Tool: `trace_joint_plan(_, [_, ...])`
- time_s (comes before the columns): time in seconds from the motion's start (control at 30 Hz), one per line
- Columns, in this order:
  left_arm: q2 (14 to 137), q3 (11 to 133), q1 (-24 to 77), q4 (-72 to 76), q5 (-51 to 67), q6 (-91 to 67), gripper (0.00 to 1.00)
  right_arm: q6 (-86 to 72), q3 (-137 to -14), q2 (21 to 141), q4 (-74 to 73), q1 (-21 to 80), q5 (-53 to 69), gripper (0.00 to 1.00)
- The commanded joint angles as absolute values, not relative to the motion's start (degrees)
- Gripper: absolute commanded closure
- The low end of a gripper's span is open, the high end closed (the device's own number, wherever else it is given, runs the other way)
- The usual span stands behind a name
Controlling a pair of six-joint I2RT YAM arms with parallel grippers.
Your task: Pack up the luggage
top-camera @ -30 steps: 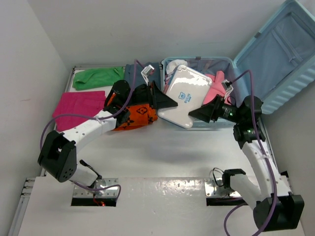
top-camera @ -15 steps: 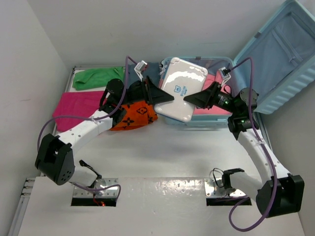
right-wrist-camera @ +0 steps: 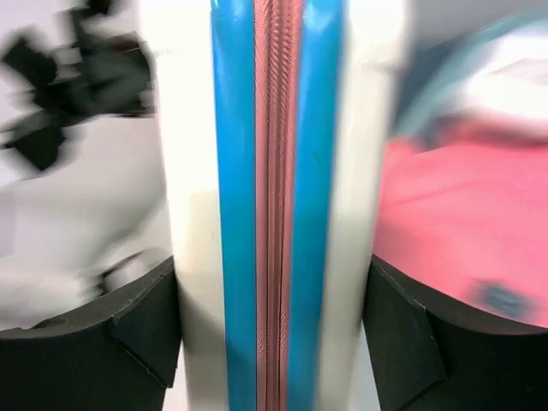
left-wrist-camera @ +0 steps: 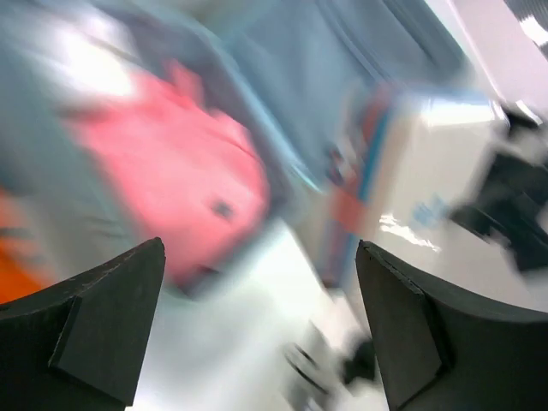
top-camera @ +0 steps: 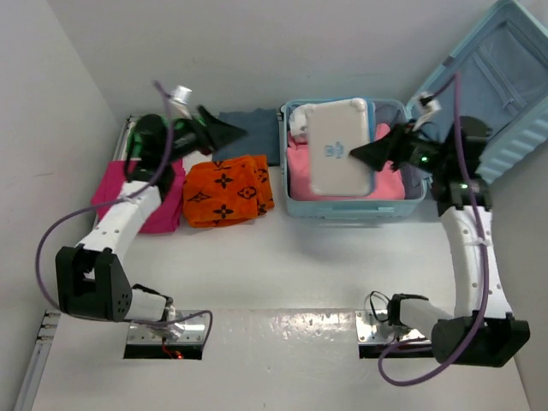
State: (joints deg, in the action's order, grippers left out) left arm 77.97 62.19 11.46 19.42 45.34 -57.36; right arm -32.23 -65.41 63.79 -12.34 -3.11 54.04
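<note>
While the two wrist views are partly blurred, the overhead view is clear. The luggage (top-camera: 360, 208), a pale blue hard-shell suitcase, lies open at the far right of the white table (top-camera: 282, 265). Its ribbed lid leans up and away to the right, showing grey-blue lining. A pink cloth (top-camera: 300, 167) lies inside the lower half.

The right gripper (top-camera: 355, 154) reaches in from the right and grips a white zip pouch (top-camera: 338, 145) by its edge. The pouch hangs over the open suitcase, above the pink cloth. In the right wrist view, the pouch's rim, with two blue stripes and a pink zip, runs straight up between the two black fingers (right-wrist-camera: 145, 317), which press on either side of it.

The left gripper (top-camera: 233, 133) is raised at the far left of the table, above a folded dark grey-blue cloth (top-camera: 257, 137). Its jaws are spread wide and hold nothing; the left wrist view shows open space between its fingers (left-wrist-camera: 111, 317).

An orange patterned cloth (top-camera: 227, 190) lies on the table just left of the suitcase. A magenta cloth (top-camera: 167, 205) lies further left, partly under the left arm.
</note>
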Motion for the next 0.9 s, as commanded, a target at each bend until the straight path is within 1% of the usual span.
trace_joint_plan(0.0, [74.98, 66.70, 1.87, 12.66, 42.62, -49.49, 0.06, -14.07, -75.05, 63.02, -22.23, -10.52, 51.07, 1.00])
trace_joint_plan(0.07, [74.19, 67.32, -0.25, 11.51, 42.63, -47.91, 0.05, -11.35, -76.89, 62.93, -22.94, -11.25, 48.62, 1.00])
trace_joint_plan(0.1, [73.57, 67.32, -2.09, 10.82, 43.67, -47.12, 0.00, -10.38, -77.51, 62.93, -24.24, -11.86, 47.56, 1.00])
trace_joint_plan(0.23, [71.73, 67.33, -5.88, 8.61, 45.79, -43.43, 0.00, -5.46, -79.28, 64.07, -26.46, -10.29, 39.47, 1.00])
trace_joint_plan(0.33, [70.05, 63.29, -7.81, 11.77, 47.72, -43.42, 0.00, 2.34, -75.77, 65.65, -23.22, -4.15, 32.36, 1.00])
trace_joint_plan(0.4, [68.99, 61.36, -7.82, 13.26, 47.72, -43.94, 0.00, 4.56, -73.23, 68.45, -18.93, -2.38, 28.50, 1.00])
trace_joint_plan(0.47, [68.47, 60.12, -8.35, 13.88, 47.72, -44.47, 0.00, 6.58, -72.95, 72.30, -17.50, 1.65, 25.60, 1.00])
trace_joint_plan(0.53, [68.47, 59.42, -8.35, 13.89, 47.72, -44.47, 0.00, 8.52, -74.44, 74.52, -13.46, 3.42, 22.69, 1.00])
trace_joint_plan(0.57, [68.47, 58.81, -8.35, 13.89, 47.03, -44.47, 0.00, 10.53, -76.01, 78.10, -12.40, 3.95, 21.54, 1.00])
trace_joint_plan(0.63, [69.08, 58.28, -8.35, 13.89, 45.19, -44.47, 0.00, 12.21, -80.83, 80.67, -10.81, 3.43, 21.44, 1.00])
trace_joint_plan(0.73, [71.18, 58.27, -8.35, 14.41, 43.95, -45.44, 0.00, 16.25, -88.21, 87.95, -10.72, 0.80, 23.73, 1.00])
trace_joint_plan(0.77, [71.97, 59.66, -8.35, 14.41, 43.42, -45.44, 0.00, 18.26, -89.81, 90.41, -10.81, -1.91, 24.17, 1.00])
trace_joint_plan(0.8, [72.85, 60.20, -8.35, 14.41, 43.42, -45.44, 0.00, 19.15, -91.65, 91.74, -11.07, -2.63, 24.87, 1.00])
trace_joint_plan(0.83, [73.82, 60.73, -8.35, 14.41, 42.90, -45.96, 0.00, 21.42, -96.72, 94.11, -12.21, -3.16, 25.92, 1.00])
trace_joint_plan(0.87, [75.83, 61.95, -8.35, 14.41, 42.28, -45.97, 0.00, 23.79, -97.99, 96.04, -12.13, -4.47, 26.01, 1.00])
